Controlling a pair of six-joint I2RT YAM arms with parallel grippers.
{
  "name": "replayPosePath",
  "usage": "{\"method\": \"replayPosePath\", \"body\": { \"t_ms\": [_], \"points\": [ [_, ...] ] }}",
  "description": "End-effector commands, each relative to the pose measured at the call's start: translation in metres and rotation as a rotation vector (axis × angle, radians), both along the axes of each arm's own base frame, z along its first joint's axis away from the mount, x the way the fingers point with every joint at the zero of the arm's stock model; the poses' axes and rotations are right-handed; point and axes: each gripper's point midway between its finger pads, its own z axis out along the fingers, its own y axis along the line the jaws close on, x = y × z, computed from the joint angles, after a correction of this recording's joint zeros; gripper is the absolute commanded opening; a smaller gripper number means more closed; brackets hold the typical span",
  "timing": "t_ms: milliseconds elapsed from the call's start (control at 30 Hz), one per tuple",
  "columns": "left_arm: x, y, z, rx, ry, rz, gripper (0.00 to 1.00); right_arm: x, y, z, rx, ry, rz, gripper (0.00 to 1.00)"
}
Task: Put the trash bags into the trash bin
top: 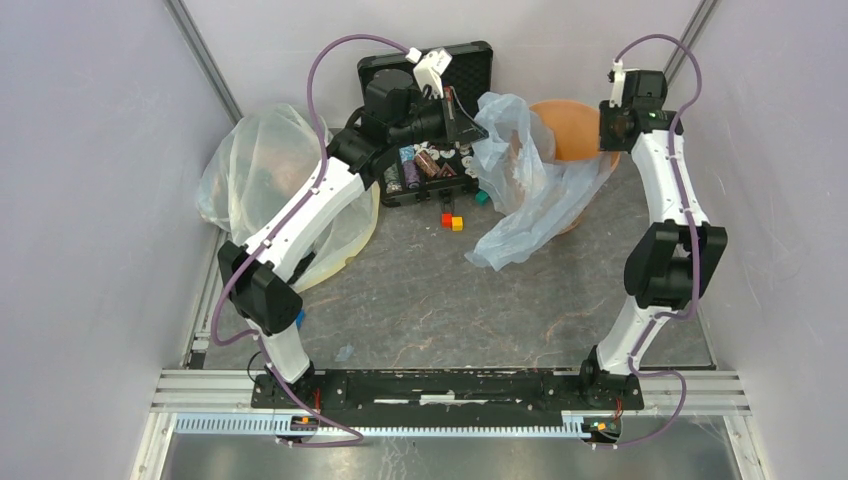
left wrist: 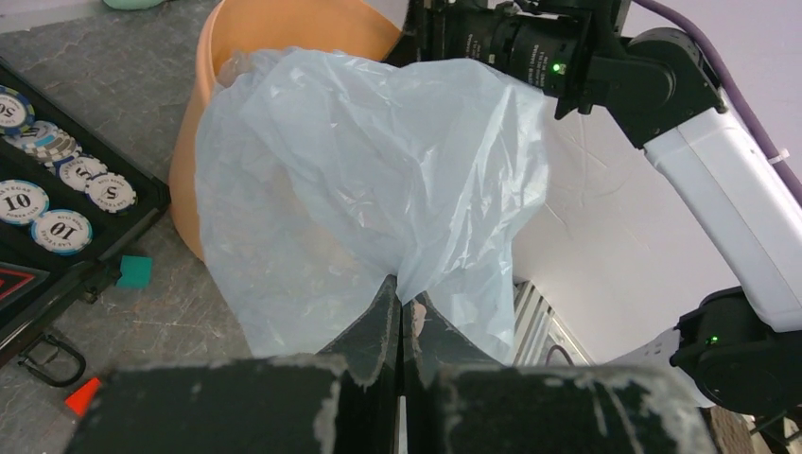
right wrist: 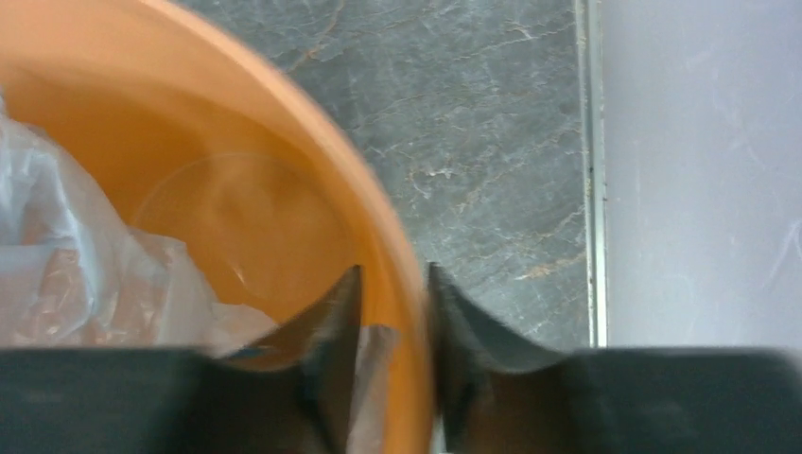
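Bag: my pale blue trash bag (left wrist: 378, 170) hangs bunched in the upper middle of the overhead view. It is draped over the side of the trash bin (top: 565, 125) that faces the case, and its lower end trails onto the worktop (top: 450, 300). At the left of the right wrist view, a crumpled fold lies inside the bin.
Bin: it is orange and sits right of centre at the top of the overhead view, partly hidden behind the bag.
Left hand: my left hand (left wrist: 402, 301) is closed tight, with a pinch of the bag's film caught between its tips.
Right hand: my right hand (right wrist: 392, 270) is partly open and straddles the bin's rim, one finger inside and one outside. A gap shows on the inner side, so it has no clamp on the rim.
Case: the black case (top: 470, 60) lies open left of the bin, with poker chips (left wrist: 47, 232) in it.
Left side: a large yellowish bag (top: 260, 170) sits under my left arm.
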Motion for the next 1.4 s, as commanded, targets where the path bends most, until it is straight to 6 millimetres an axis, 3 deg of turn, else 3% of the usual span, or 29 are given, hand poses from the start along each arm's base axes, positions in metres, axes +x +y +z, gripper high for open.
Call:
{"method": "replayPosePath", "body": {
  "t_ms": [0,67,200,367,533,600,767,933,1000,1033,1100,1167,1367],
  "points": [
    [-0.021,0.007,0.041,-0.058,-0.027,-0.034,0.02,-0.011,0.014,0.033,0.061,-0.071,0.034,0.25],
    [-0.029,0.011,0.047,-0.063,-0.032,-0.042,0.02,-0.022,0.016,0.039,0.065,-0.059,0.047,0.13],
    [-0.047,0.022,0.060,-0.078,-0.043,-0.050,0.02,-0.049,0.024,0.037,0.080,0.017,0.089,0.00],
    [-0.073,0.041,0.073,-0.075,-0.064,-0.053,0.02,-0.090,0.037,0.020,0.101,0.061,0.114,0.00],
    [-0.102,0.056,0.082,-0.080,-0.061,-0.084,0.02,-0.120,0.066,0.023,0.163,0.010,0.165,0.00],
    [-0.114,0.063,0.085,-0.079,-0.068,-0.086,0.02,-0.130,0.091,0.026,0.181,0.002,0.234,0.00],
    [-0.132,0.090,0.088,-0.066,-0.104,-0.021,0.02,-0.146,0.142,0.025,0.189,-0.003,0.311,0.00],
    [-0.139,0.115,0.078,0.009,-0.091,0.057,0.02,-0.155,0.165,0.018,0.237,-0.019,0.319,0.01],
    [-0.136,0.126,0.073,0.035,-0.084,0.100,0.02,-0.159,0.180,0.020,0.288,-0.040,0.347,0.06],
    [-0.135,0.129,0.072,0.040,-0.081,0.110,0.02,-0.162,0.189,0.019,0.307,-0.040,0.379,0.13],
    [-0.137,0.132,0.071,0.041,-0.076,0.109,0.02,-0.167,0.196,0.022,0.302,-0.049,0.406,0.51],
    [-0.141,0.131,0.072,0.035,-0.076,0.093,0.02,-0.168,0.184,0.030,0.256,-0.083,0.371,0.69],
    [-0.145,0.134,0.073,0.034,-0.081,0.091,0.02,-0.185,0.166,0.084,0.178,-0.219,0.400,0.78]
  ]
}}
